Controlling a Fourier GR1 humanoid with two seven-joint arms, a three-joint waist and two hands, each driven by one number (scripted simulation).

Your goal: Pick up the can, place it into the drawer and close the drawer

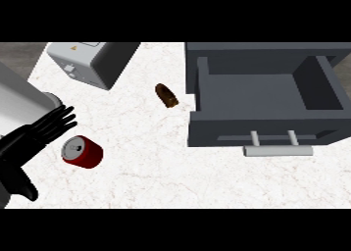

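A red can with a silver top lies on the white counter at the lower left. My left hand is just left of it, open, with fingers stretched past the can's upper left and the thumb pointing down. The hand is beside the can and not curled round it. The dark grey drawer stands pulled out at the right with nothing showing inside. Its pale handle faces the lower edge. My right hand is out of view.
A small brown object lies on the counter between the can and the drawer. A grey boxy appliance stands at the upper left. The white marbled counter stretches between the can and the drawer front.
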